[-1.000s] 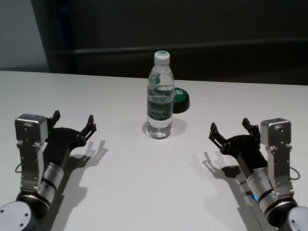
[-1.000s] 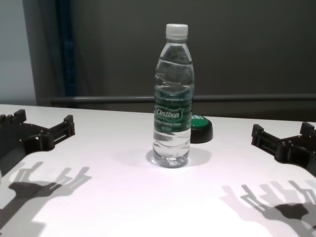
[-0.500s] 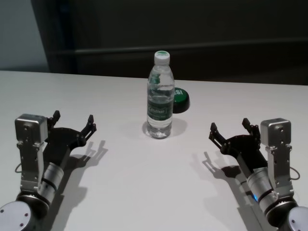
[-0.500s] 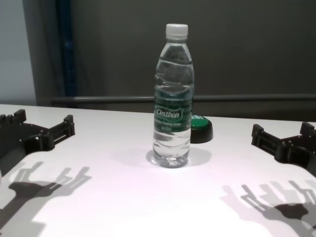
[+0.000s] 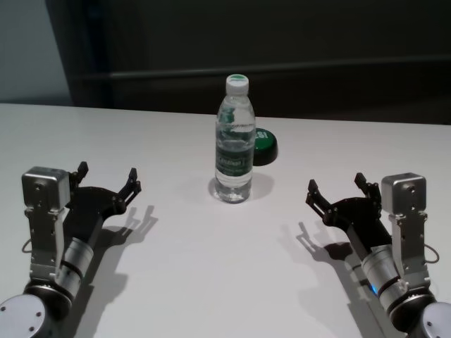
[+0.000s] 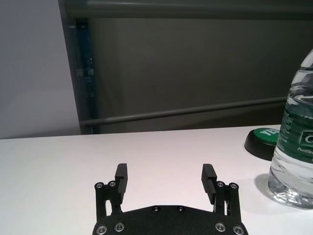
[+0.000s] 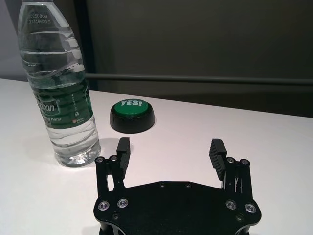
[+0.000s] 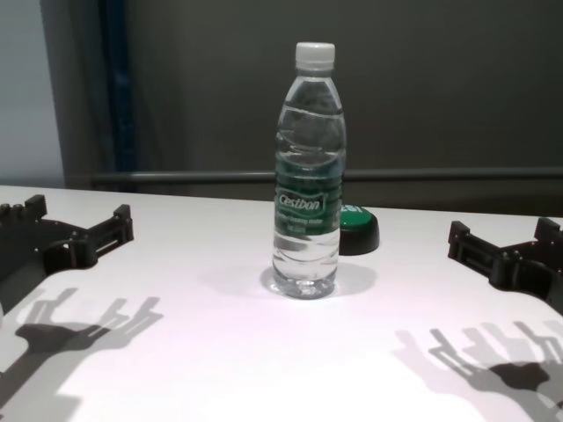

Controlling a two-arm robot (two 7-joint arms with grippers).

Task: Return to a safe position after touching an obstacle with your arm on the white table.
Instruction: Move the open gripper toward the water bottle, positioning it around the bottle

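The obstacle, a clear water bottle [image 5: 234, 141] with a white cap and dark green label, stands upright at the middle of the white table [image 5: 211, 267]. It also shows in the chest view [image 8: 308, 176], the left wrist view [image 6: 296, 142] and the right wrist view [image 7: 61, 88]. My left gripper [image 5: 107, 179] is open and empty, low at the near left, well apart from the bottle. My right gripper [image 5: 337, 189] is open and empty at the near right, also apart from it. Both show in the chest view, left gripper [image 8: 75, 230] and right gripper [image 8: 503, 246].
A low black button with a green "YES!" top [image 5: 264, 146] sits just behind and right of the bottle; it also shows in the right wrist view [image 7: 132, 115]. A dark wall with a horizontal rail [image 8: 176, 177] runs behind the table's far edge.
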